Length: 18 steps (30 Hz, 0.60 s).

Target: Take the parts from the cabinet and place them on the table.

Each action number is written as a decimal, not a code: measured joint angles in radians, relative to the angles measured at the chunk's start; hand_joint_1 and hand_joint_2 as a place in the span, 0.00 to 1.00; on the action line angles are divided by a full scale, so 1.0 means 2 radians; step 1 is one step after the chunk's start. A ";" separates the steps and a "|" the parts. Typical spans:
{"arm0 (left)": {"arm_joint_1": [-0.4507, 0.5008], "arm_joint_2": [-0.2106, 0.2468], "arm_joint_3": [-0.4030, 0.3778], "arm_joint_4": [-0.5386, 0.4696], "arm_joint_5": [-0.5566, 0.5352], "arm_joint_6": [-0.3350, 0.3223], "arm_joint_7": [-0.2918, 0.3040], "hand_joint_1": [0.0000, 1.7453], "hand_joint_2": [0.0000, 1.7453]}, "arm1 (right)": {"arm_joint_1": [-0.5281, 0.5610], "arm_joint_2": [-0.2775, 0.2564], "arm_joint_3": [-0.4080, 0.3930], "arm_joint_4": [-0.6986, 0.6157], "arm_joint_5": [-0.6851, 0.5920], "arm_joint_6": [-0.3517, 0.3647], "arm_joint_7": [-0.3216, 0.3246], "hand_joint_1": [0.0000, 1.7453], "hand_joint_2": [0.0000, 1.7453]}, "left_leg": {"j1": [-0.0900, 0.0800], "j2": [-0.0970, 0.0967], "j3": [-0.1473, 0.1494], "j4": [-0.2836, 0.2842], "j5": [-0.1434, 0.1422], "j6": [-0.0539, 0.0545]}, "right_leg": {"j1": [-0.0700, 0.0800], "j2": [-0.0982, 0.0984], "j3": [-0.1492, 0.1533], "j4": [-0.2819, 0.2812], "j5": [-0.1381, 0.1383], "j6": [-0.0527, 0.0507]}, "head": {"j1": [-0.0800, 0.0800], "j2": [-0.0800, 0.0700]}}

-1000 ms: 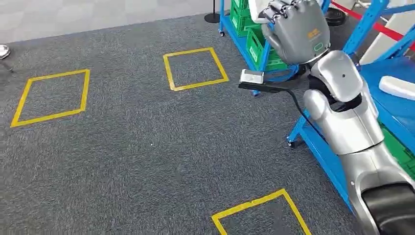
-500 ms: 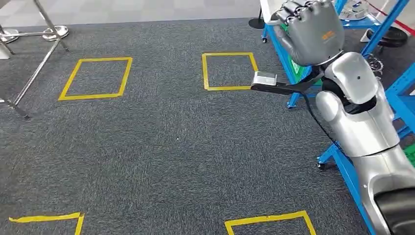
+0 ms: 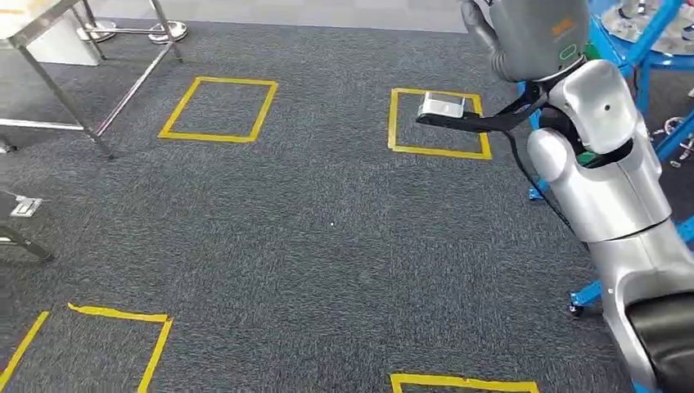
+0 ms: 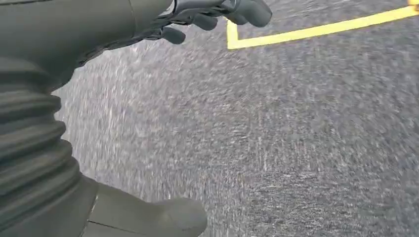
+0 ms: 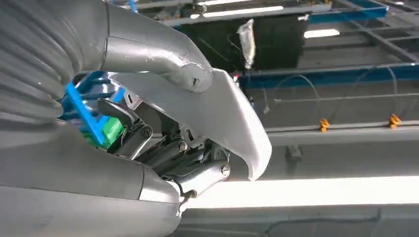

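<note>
So the right robot hand (image 3: 536,37) is raised high at the top of the head view, back of the hand toward the camera, on the silver arm that comes up from the lower right. From the right wrist view you can see what it's got: a white part (image 5: 222,118), a curved shell-looking piece, clamped between the thick grey thumb lying over the top of it and the darker fingers (image 5: 192,163) curled underneath. The part sticks out past the fingers and tapers to a rounded tip. Behind it there's blue framing and a bit of green crate, plus ceiling beams and a bright light strip.

The left robot hand (image 4: 197,15) hangs over the carpet in its own wrist view. Its fingers are held loosely apart and slightly bent, with the thumb well away from them, and there's nothing in it.

The floor is dark grey carpet (image 3: 327,246) with yellow tape squares (image 3: 219,109) marked on it. One square sits just under the right wrist's camera bracket (image 3: 446,110) in the head view. A metal worktop (image 3: 33,20) shows at the top left corner, just its edge and thin steel legs. The blue cabinet frame (image 3: 655,33) runs along the right side behind the arm, with a caster foot down near the carpet. The picture from the left wrist is pretty blurry.
</note>
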 joint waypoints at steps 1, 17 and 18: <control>0.001 -0.001 0.002 0.000 0.002 0.000 -0.002 0.00 1.00 | 0.002 0.000 0.000 -0.001 0.001 -0.001 0.002 1.00 1.00 | -0.001 -0.007 -0.001 0.000 0.000 0.002 | 0.000 -0.005 0.002 0.000 -0.001 0.002 | 0.001 0.000; -0.004 -0.008 0.016 0.000 -0.009 0.006 -0.012 0.00 1.00 | 0.048 -0.008 -0.001 -0.031 0.022 0.008 0.014 1.00 1.00 | 0.010 -0.105 -0.006 -0.003 0.008 -0.008 | -0.009 0.085 -0.008 0.006 0.004 0.009 | 0.004 0.000; -0.004 -0.007 0.016 0.000 -0.011 0.006 -0.011 0.00 1.00 | 0.050 -0.008 -0.001 -0.034 0.022 0.008 0.014 1.00 1.00 | 0.010 -0.111 -0.011 -0.003 0.009 -0.011 | -0.012 0.078 -0.006 0.001 0.007 0.004 | 0.004 0.000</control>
